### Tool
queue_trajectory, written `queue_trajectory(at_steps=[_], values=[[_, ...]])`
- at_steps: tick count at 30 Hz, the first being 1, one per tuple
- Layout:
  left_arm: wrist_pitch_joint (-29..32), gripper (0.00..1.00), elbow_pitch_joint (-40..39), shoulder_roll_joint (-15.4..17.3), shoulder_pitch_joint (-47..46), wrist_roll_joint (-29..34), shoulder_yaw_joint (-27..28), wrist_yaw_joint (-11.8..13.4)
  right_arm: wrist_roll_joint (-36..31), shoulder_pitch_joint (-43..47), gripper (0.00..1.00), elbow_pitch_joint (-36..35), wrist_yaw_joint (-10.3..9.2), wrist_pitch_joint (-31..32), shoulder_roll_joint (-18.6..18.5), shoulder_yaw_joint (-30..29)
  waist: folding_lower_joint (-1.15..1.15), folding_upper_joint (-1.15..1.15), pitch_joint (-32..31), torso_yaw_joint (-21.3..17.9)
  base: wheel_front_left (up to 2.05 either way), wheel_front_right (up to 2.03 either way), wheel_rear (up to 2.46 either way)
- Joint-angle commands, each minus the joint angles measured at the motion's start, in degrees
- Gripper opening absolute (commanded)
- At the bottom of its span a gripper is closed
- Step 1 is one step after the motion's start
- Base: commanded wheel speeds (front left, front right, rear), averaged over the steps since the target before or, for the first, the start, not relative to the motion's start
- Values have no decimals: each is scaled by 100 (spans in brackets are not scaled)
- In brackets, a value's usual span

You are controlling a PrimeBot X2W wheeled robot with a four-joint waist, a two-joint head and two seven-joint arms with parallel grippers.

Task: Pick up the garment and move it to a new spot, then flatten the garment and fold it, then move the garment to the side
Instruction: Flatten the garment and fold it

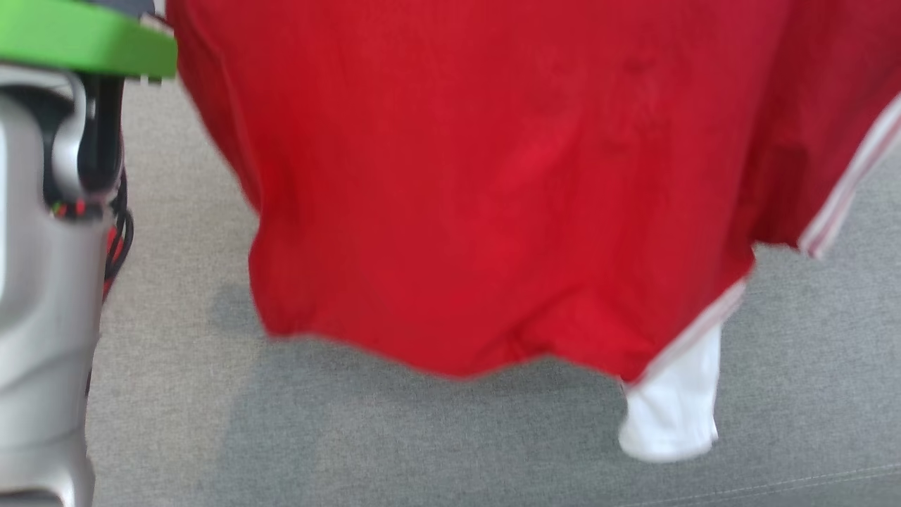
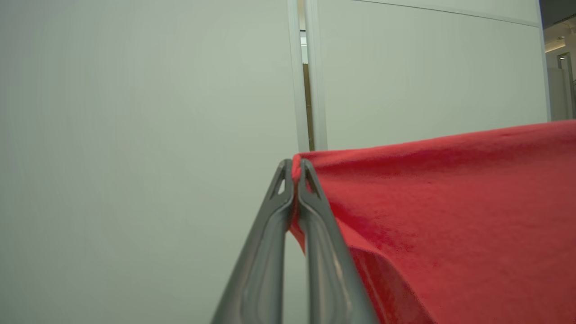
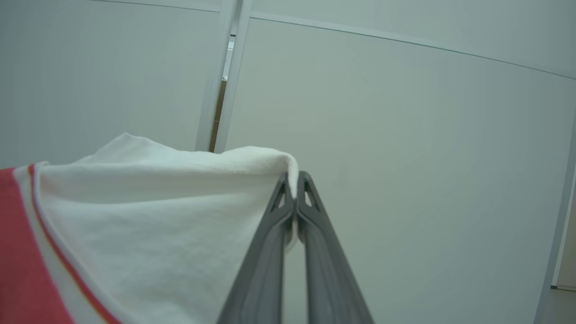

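Garment: red garment (image 1: 450,211) with white-striped trim, hanging above the grey upholstered surface (image 1: 176,422), long axis spread sideways across it.
Pointing: white sleeve (image 1: 672,408) dangles toward that surface.
Left gripper (image 2: 294,168): pinching the red edge.
Right gripper (image 3: 294,180): pinching white cloth.

Light: bright, even, diffuse indoor, from above. Head view: motion blur overall, red garment (image 1: 493,211) hem smeared; soft shadow under it on grey fabric surface (image 1: 176,408). Wrist views: sharper; wall panel seam (image 3: 382,39) bowed by wide-angle lens; nearest foreground soft. Left wrist view: brighter lit patch far upper right.
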Motion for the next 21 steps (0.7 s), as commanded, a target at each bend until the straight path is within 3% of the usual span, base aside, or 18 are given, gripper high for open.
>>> queue_trajectory(at_steps=[1, 5, 11, 14, 21], values=[[-137, 0, 432, -82, -302, -79, 20, -89, 27, -343, 0, 334, -12, -101, 83, 191, 0, 0, 336, -16, 0, 0, 0], [-691, 0, 2055, -337, -1161, -271, 178, -287, 91, -1494, 0, 1657, -13, -503, 504, 800, 0, 0, 435, -87, 0, 0, 0], [-1103, 0, 3803, -419, -1903, -290, 227, -545, 169, -2539, 0, 3298, -13, -1056, 1131, 1370, 0, 0, 451, -217, 0, 0, 0], [-1194, 0, 4533, -488, -1881, -272, 199, -593, 261, -2615, 0, 3933, -12, -1200, 1468, 1728, 0, 0, 491, -254, 0, 0, 0], [-1293, 0, 5872, -778, -1133, -371, 266, -678, 848, -1855, 0, 5093, -12, -1442, 2187, 2641, 0, 0, 688, -380, 0, 0, 0]])
